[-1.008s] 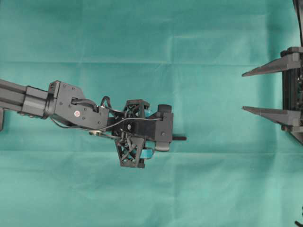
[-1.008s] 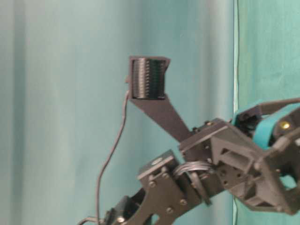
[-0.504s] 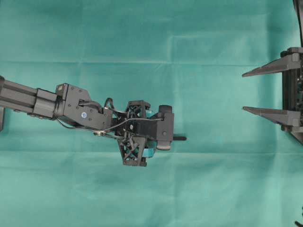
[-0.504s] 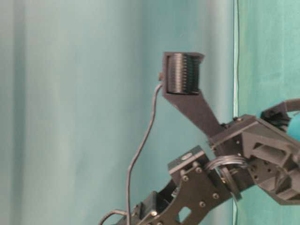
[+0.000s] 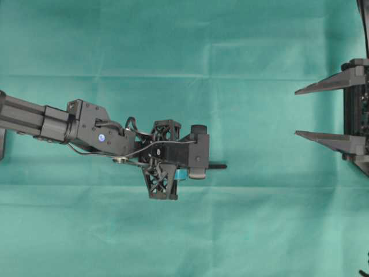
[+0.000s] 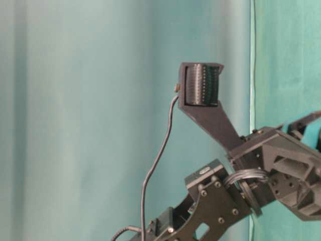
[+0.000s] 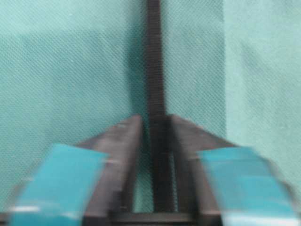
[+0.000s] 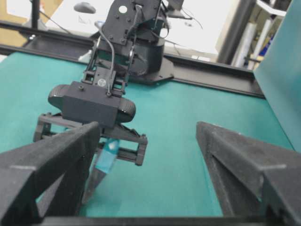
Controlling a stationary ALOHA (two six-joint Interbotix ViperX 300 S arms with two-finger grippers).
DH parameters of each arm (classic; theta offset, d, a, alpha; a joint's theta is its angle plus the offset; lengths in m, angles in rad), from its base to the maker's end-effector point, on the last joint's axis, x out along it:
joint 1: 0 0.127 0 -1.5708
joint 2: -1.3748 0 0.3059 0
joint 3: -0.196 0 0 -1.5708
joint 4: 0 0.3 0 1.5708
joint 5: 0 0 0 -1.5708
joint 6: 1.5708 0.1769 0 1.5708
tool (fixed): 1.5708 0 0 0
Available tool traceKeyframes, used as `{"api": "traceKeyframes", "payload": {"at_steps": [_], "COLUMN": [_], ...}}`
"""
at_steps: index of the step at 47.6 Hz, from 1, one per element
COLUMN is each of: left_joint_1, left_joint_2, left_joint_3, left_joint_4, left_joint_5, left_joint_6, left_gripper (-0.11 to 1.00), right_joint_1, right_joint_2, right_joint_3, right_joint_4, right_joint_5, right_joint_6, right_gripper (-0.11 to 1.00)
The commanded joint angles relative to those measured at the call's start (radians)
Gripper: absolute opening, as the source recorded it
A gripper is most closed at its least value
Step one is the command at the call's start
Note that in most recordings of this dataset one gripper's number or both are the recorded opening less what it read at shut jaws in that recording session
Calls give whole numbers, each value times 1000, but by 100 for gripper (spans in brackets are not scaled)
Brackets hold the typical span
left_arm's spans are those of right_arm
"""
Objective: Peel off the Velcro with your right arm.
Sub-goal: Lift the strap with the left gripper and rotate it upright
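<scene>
The Velcro (image 7: 155, 89) lies flat on the green cloth (image 5: 248, 231) near the middle of the table, a narrow black strip running away from the left wrist camera; in the overhead view only its tip (image 5: 218, 166) shows, poking out to the right from under the left arm's camera housing. The left gripper (image 7: 154, 123), with teal tape on its fingers (image 7: 61, 179), now has its jaws drawn in against both sides of the strip's near end, so it appears to be pinching it. This is the change over the last second: in the earlier overhead pictures the finger frames stood wider apart, and they have since come together around the strip, while the arm itself has hardly shifted. That likely means the left arm is taking the role of anchor, holding one end down so that the other layer or end can be pulled. The right gripper (image 5: 314, 112) has stayed at the right edge of the table, well apart from the strip, its plain dark fingers (image 8: 51, 155) spread wide and holding nothing. The peel itself has not begun. Judging by this layout, the next step would be for the right arm to travel left toward the free tip and close on it; the strip is thin, so catching its edge could be fiddly.
</scene>
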State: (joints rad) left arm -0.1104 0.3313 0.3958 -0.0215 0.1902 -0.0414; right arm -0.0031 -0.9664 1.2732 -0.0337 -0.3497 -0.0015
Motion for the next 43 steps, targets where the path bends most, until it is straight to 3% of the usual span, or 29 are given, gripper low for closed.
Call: {"api": "traceKeyframes", "payload": {"at_steps": [1,27,43], "left_joint_1": [0,-8,-29], "left_joint_2": [-25,-117,-244], "left_joint_3": [-8,-5,0], "left_joint_4": [2,2,2], "left_joint_5": [0,21,18], "left_joint_6": [5,-2,0], "left_gripper": [11,10,10], "right_joint_1": [-2,-2,-2], "right_joint_2": [8,8,8], "right_joint_3": [-9,-9,-11], "right_joint_4": [2,2,2], "right_joint_5": [-15,-17,-23], "right_joint_6": [2,2,0], "right_gripper": [63,63,63]}}
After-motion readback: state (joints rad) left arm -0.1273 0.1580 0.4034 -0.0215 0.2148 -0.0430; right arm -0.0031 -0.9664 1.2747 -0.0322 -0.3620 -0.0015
